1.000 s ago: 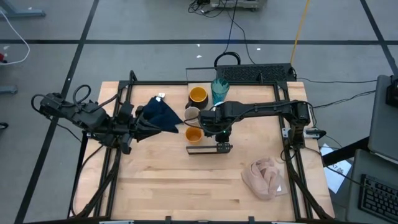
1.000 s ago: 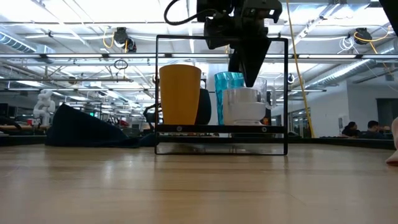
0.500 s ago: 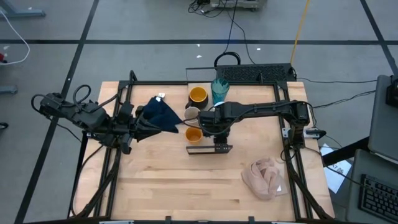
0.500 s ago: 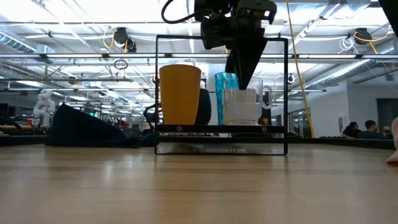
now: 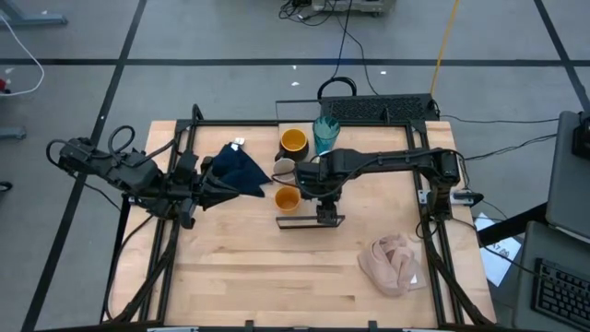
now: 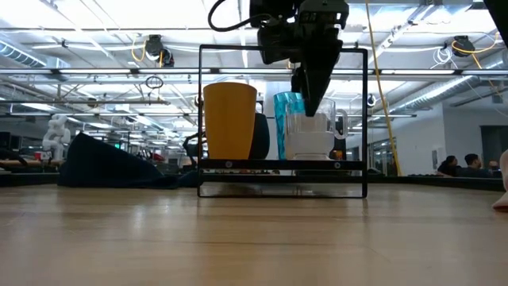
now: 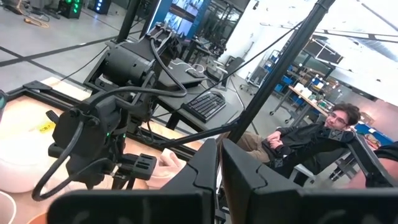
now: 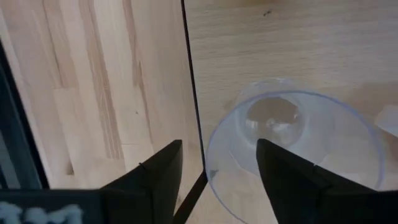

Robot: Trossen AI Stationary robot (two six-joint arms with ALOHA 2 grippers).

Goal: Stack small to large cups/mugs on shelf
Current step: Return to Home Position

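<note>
The right gripper [image 8: 214,171] is hanging with its jaws spread and empty. Just below them the small clear glass [image 8: 292,146] is standing upright on the shelf [image 6: 238,164], its round rim and thick base showing through. From above, the arm is covering the glass. Behind it, the teal ribbed tumbler [image 6: 287,107] is muddling its outline. The left gripper [image 7: 219,180] is waiting aside, jaws pressed together.

The small cup [image 6: 230,121] is plain orange, the ribbed tumbler [image 5: 324,135] teal, the glass [image 8: 298,143] clear. The left-edge cloth [image 5: 241,169] is dark navy, the near-right-corner cloth [image 5: 395,261] pink-beige.
</note>
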